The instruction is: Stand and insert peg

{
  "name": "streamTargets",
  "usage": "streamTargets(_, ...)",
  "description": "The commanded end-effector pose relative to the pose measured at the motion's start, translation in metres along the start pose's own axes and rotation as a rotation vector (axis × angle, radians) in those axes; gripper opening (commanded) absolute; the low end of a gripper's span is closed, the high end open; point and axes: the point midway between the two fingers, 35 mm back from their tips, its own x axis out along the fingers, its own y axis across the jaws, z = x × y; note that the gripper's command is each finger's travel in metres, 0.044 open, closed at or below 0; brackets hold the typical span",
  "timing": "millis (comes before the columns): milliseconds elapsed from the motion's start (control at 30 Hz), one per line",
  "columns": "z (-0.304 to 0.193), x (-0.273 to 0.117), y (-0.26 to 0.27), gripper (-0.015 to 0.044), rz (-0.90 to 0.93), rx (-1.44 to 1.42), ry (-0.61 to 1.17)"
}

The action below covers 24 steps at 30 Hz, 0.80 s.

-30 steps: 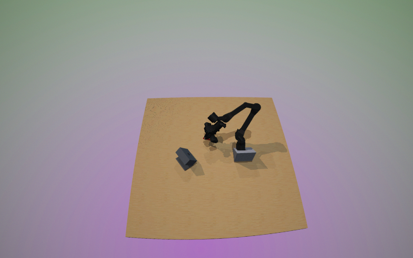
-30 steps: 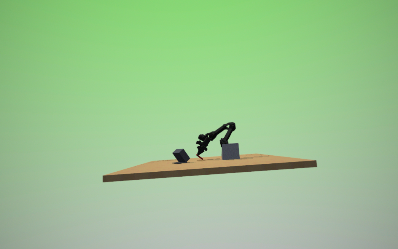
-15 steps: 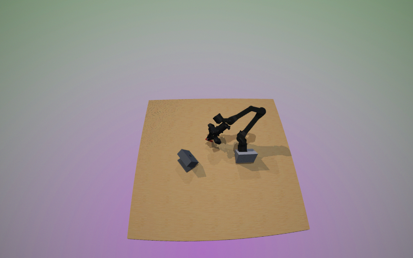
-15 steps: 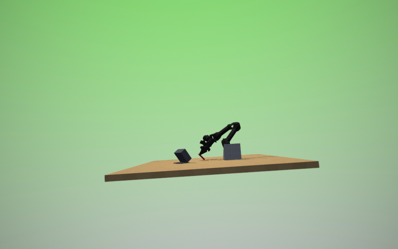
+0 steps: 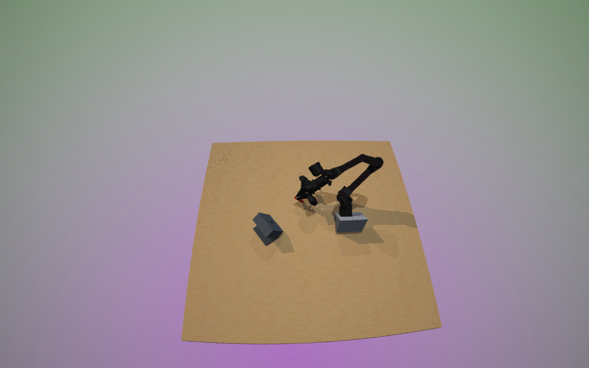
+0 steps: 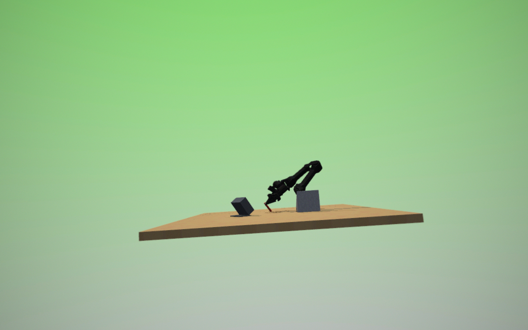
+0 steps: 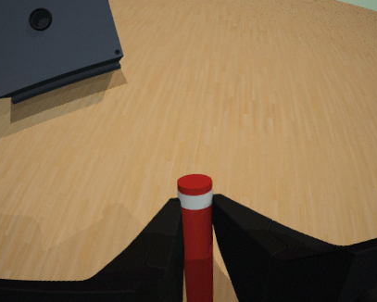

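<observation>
My gripper (image 5: 297,197) (image 6: 266,203) (image 7: 195,206) is shut on the red peg (image 6: 268,207) (image 7: 198,232) near its white-banded end. In the exterior view the peg is tilted, banded end up toward the panel, its plain end low, at or just above the table. I cannot tell if it touches. In the wrist view the plain end is out of frame. The dark sloped panel (image 5: 265,224) (image 6: 242,206) (image 7: 70,56) stands apart from the peg; its one large round hole (image 7: 40,19) faces up at a slant and is empty.
The arm's grey base block (image 5: 351,224) (image 6: 308,201) stands to the right of the gripper in the top and exterior views. The wooden table (image 5: 315,292) (image 6: 216,224) carries the panel and the base. Small dark dots mark the panel's corners in the wrist view.
</observation>
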Motion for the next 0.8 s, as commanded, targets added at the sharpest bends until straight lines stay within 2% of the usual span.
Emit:
streamTargets(0, -0.002, -0.003, 0.002, 0.0049, 0.001, -0.005, -0.041)
streamTargets(767, -0.011, -0.015, 0.002, 0.0049, 0.002, -0.008, -0.239)
